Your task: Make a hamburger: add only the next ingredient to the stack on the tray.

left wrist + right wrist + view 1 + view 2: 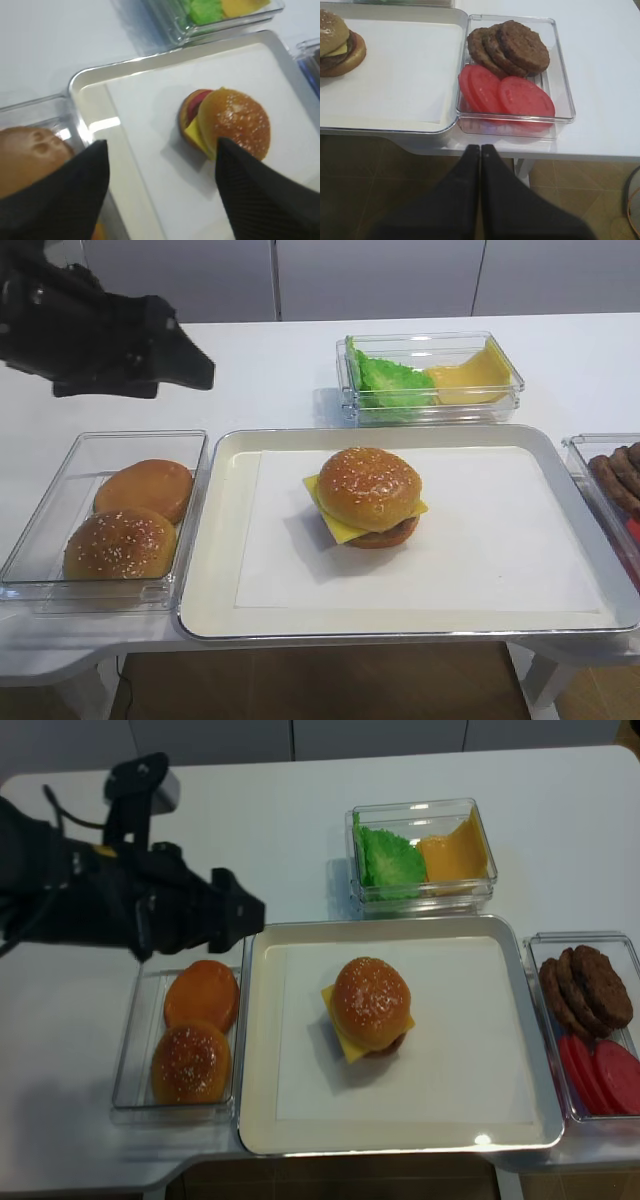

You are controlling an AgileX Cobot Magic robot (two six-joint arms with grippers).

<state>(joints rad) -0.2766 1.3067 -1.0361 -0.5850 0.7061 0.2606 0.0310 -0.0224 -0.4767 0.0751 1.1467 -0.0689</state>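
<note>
Seeded bun top (368,487) caps the stack (382,530) on the tray (225,540).

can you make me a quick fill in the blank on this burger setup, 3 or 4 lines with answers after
1. The sesame bun top sits on the stack, which rests in the ____.
2. The tub right of the tray holds patties and red ____ slices.
3. The left gripper is open and holds ____.
4. Beside the lettuce, the far tub holds yellow ____.

Missing words: tray; tomato; nothing; cheese
</note>
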